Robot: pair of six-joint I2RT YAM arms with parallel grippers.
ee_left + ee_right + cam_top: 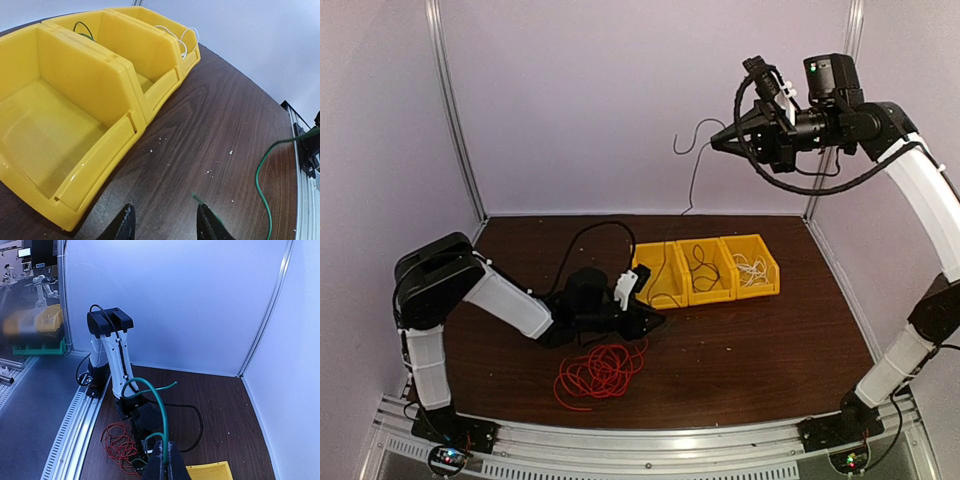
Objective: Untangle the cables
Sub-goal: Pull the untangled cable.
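The red cable lies in loose loops on the table, just in front of my left arm. A white cable sits in the right yellow bin, and a dark cable in the middle one. My right gripper is raised high and shut on a thin green wire. That wire hangs down toward the left gripper. My left gripper is low by the left bin, open, with nothing between its fingers. The green wire's end lies beside its right finger.
Three yellow bins stand in a row mid-table; the left one holds nothing. A thick black arm hose arcs over the table behind the left arm. White walls close the back and sides; the metal rail runs along the near edge.
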